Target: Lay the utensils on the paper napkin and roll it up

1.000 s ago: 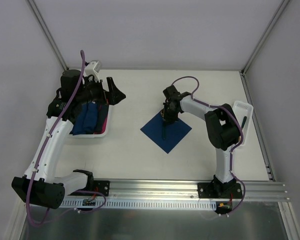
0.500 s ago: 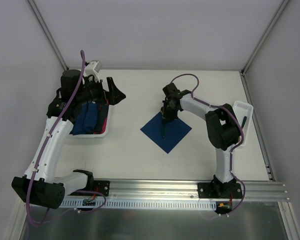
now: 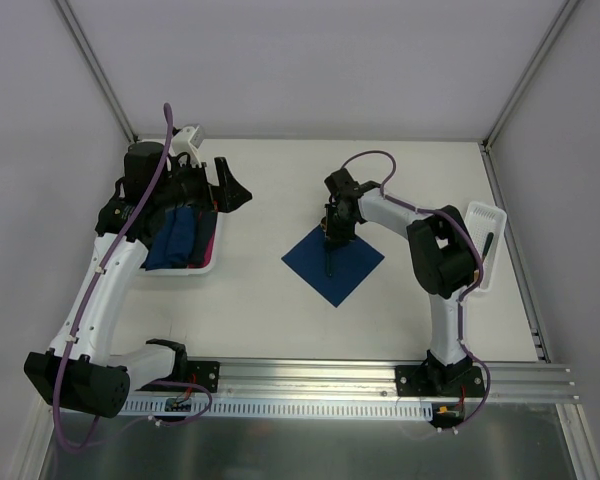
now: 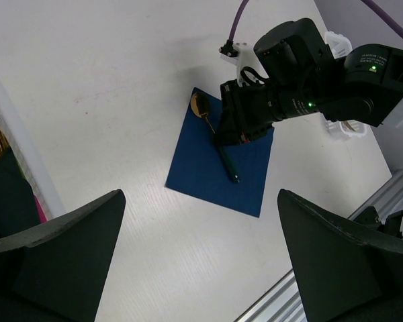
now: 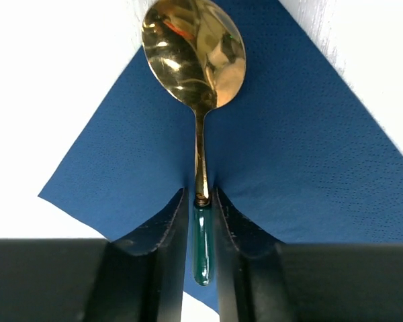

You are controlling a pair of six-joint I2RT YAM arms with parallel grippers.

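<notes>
My right claw (image 5: 201, 201) stands low over the paper napkin (image 5: 289, 168), and the spoon (image 5: 200, 134) lies flat on that sheet directly beneath it. The spoon's dark green handle runs between the two fingers (image 5: 168, 228), which sit close on either side. I cannot tell whether they pinch it or merely flank it. The gold bowl lies out past the fingertips, near a corner of the napkin. My left claw (image 4: 200, 201) hangs well off to the side, spread wide and holding nothing.
</notes>
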